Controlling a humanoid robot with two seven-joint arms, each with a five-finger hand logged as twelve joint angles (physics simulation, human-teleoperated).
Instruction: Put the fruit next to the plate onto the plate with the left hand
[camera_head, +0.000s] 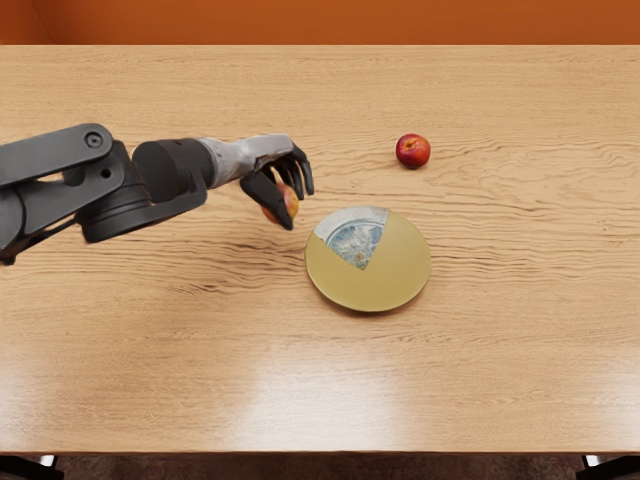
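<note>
My left hand (280, 190) reaches in from the left edge and hovers just left of the plate. Its dark fingers (298, 172) are curled around an orange-red fruit (288, 204), which peeks out beneath the thumb; most of it is hidden by the hand. The plate (385, 275) is round and olive-yellow with a grey-blue patterned wedge near its upper left rim, and nothing lies on it. A second fruit, a red peach-like one (412, 150), rests on the table above and to the right of the plate. The right arm does not show.
The wooden table (320, 380) fills the view, with an orange wall (320, 20) behind its far edge. The left forearm (100, 185) spans the table's left side.
</note>
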